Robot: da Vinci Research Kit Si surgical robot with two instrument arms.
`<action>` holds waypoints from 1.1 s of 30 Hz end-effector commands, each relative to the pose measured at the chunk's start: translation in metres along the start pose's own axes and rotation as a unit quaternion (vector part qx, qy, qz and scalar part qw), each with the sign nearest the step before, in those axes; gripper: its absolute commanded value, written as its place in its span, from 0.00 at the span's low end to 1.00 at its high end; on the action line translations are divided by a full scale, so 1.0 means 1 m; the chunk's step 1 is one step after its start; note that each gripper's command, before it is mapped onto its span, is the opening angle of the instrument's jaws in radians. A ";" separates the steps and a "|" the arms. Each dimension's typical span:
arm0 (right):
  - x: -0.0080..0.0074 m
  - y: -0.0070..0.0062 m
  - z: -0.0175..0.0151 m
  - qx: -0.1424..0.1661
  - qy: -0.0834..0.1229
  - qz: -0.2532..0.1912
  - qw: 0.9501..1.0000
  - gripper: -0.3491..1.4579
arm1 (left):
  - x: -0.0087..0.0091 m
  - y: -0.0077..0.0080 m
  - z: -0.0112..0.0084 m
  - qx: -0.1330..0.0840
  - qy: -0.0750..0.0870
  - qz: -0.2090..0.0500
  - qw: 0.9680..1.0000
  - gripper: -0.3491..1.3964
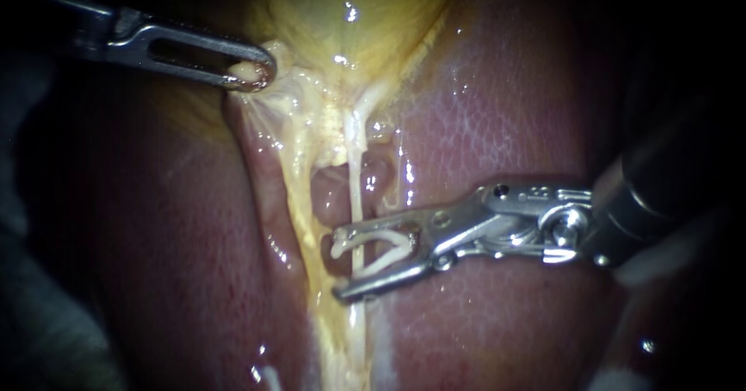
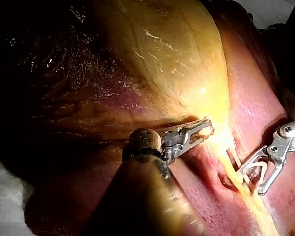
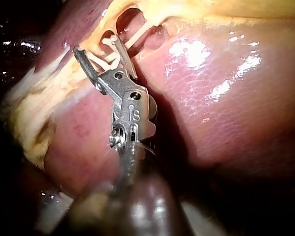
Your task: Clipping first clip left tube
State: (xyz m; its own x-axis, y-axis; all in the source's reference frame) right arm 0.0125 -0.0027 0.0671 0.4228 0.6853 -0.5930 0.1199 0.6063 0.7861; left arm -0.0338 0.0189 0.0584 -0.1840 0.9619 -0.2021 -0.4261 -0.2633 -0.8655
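My left instrument (image 1: pixel 252 74) comes in from the upper left. Its slotted jaws are shut on a fold of pale tissue at the narrow end of the yellow gallbladder (image 1: pixel 350 18), holding it taut; the left wrist view shows the same grip (image 2: pixel 203 130). My right instrument (image 1: pixel 339 263) comes in from the right. Its jaws stand wide with a white clip (image 1: pixel 388 239) seated between them, both legs spread. A thin pale tube (image 1: pixel 355 181) runs down behind the clip. The right wrist view shows these jaws (image 3: pixel 95 46) and the clip (image 3: pixel 105 44) in front of the tube (image 3: pixel 137 32).
Reddish liver (image 1: pixel 497 111) lies on both sides of the cleft. A broader yellow band of tissue (image 1: pixel 299 204) runs beside the thin tube, with a dark window (image 1: pixel 334 193) between them. Wet glare spots shine on the liver (image 3: pixel 226 98).
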 end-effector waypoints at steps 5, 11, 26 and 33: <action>0.0002 0.0010 0.0016 -0.006 0.000 0.008 1.000 0.46 | 0.0000 0.0001 0.0000 0.000 0.000 0.000 1.000 0.00; 0.0003 0.0013 0.0040 0.002 0.026 0.015 1.000 0.46 | 0.0000 0.0001 0.0000 0.000 0.000 0.000 1.000 0.00; 0.0020 -0.0009 0.0056 0.053 0.103 0.036 0.993 0.47 | 0.0000 0.0001 0.0000 0.000 0.000 0.000 1.000 0.00; 0.0035 -0.0035 0.0053 0.090 0.100 0.036 0.990 0.45 | 0.0000 0.0001 0.0000 0.000 0.000 0.000 1.000 0.00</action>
State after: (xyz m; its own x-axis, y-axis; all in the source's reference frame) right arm 0.0183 -0.0047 0.0631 0.2536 0.8000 -0.5437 0.2671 0.4823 0.8343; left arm -0.0338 0.0188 0.0583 -0.1834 0.9621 -0.2019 -0.4268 -0.2629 -0.8653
